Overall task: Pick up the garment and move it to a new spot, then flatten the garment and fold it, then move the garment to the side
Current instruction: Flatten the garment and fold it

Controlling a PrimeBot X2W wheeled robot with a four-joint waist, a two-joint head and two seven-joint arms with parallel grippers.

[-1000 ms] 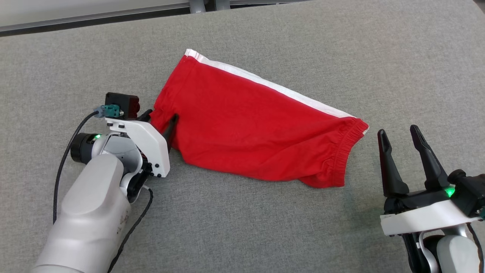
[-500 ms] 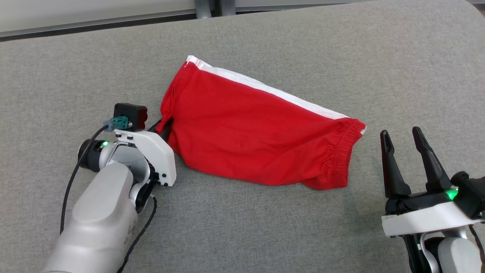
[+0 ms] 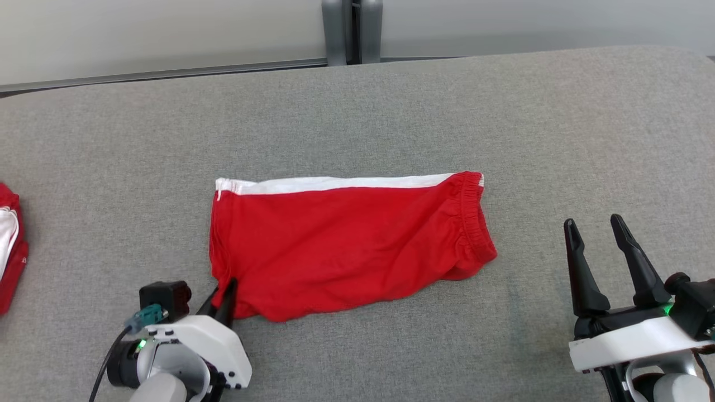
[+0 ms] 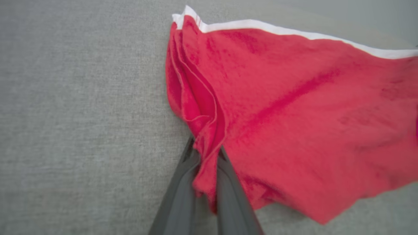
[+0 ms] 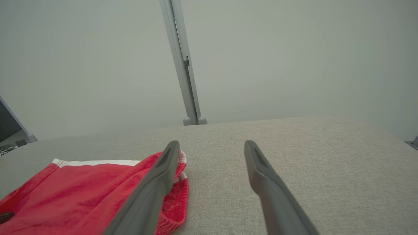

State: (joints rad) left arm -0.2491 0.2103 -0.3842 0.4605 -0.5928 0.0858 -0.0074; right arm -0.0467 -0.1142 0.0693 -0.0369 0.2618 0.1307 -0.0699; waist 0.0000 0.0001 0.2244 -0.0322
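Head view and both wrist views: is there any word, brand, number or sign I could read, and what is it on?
No text can be read anywhere.
The red shorts: plain cloth with a white stripe, no label or print showing.
The left gripper, shut on the shorts' corner, and the open right gripper: no lettering.
The grey surface: unmarked.

The garment (image 3: 346,240) is bright red, with a white stripe (image 3: 335,184) along one edge. The tabletop (image 3: 357,111) is a plain, finely speckled grey weave. The left pincer (image 3: 222,295) and right pincer (image 3: 592,222) are black. A second cloth (image 3: 8,245) is red and white. The post (image 3: 352,30) is grey.
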